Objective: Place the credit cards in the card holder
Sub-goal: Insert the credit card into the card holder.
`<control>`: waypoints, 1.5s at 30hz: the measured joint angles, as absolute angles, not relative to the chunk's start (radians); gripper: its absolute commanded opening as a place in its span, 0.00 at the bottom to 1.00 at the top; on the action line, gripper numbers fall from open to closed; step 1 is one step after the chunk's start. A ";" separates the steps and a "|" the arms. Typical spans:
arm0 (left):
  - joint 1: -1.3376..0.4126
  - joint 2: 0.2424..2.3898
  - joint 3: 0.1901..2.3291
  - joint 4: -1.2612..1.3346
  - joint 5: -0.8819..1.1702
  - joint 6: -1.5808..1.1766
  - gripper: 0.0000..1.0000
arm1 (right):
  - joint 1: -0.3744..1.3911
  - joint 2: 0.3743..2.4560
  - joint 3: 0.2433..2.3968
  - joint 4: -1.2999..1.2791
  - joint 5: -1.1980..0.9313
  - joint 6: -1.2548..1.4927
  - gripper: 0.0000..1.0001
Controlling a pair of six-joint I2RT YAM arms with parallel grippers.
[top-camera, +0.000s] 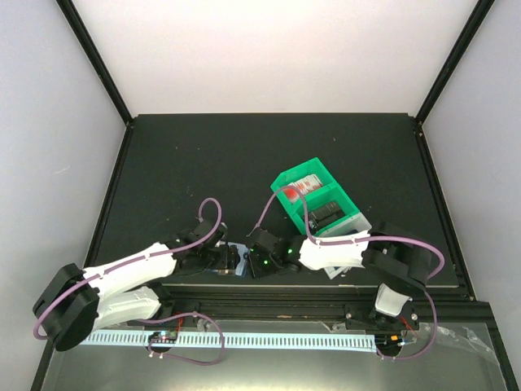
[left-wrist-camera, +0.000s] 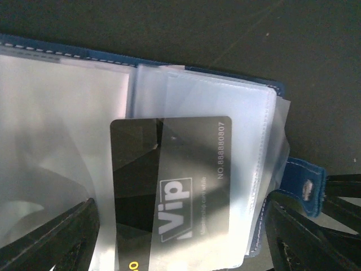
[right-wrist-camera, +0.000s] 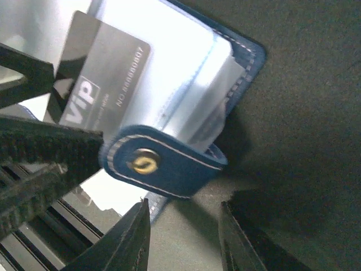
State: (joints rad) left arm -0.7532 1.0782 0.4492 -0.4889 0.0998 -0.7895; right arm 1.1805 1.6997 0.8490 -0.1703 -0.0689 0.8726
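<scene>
Left wrist view, card holder [left-wrist-camera: 192,96]: I see it lying open at the near edge of the table, between my two grippers, with its clear sleeves [left-wrist-camera: 67,113] facing up and a blue stitched rim around them.
VIP card [left-wrist-camera: 175,175]: dark grey, flat on the sleeves, with its number printed along one side. I cannot tell whether its far edge sits under a sleeve.
strap [right-wrist-camera: 169,166]: blue, curled up off the holder's edge, with a round metal clasp [right-wrist-camera: 145,164] on it.
green bin [top-camera: 289,204]: stands right of the holder and further back. Its far compartment holds red-and-white items [top-camera: 305,186] and its near one a black item [top-camera: 326,216].
white bin [top-camera: 361,226]: just beside the green one, partly under my right arm, contents hidden.
table [top-camera: 203,163]: black and matte.
room: pale walls [top-camera: 244,49] and black frame posts [top-camera: 94,57].
left gripper [left-wrist-camera: 180,206]: jaws spread wide on either side of the card's near end, touching neither edge.
right gripper [right-wrist-camera: 185,204]: jaws partly apart with bare table between them. The strap hangs just beyond the tips, and I cannot tell if it touches them.
</scene>
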 measured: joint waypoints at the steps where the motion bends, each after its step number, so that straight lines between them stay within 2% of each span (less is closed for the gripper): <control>1: -0.753 1.081 0.449 -0.480 0.105 -0.789 0.75 | 1.180 1.700 0.851 -0.173 -0.069 0.873 0.35; 8: -0.753 1.106 0.449 -0.406 0.153 -0.788 0.67 | 1.180 1.699 0.852 -0.182 -0.051 0.881 0.33; 18: -0.753 1.129 0.420 -0.296 0.215 -0.789 0.62 | 1.177 1.654 0.809 -0.202 0.015 0.915 0.31; 25: -0.753 1.058 0.400 -0.286 0.188 -0.808 0.56 | 1.182 1.556 0.789 -0.278 0.103 0.868 0.32; 30: -0.753 1.014 0.386 -0.286 0.146 -0.826 0.54 | 1.243 1.522 0.827 -0.314 0.159 0.778 0.38; 37: -0.746 1.014 0.361 -0.292 0.112 -0.852 0.46 | 1.364 1.645 0.954 -0.336 0.186 0.686 0.47; 45: -0.740 1.025 0.342 -0.273 0.124 -0.857 0.37 | 1.380 1.731 0.973 -0.352 0.205 0.662 0.49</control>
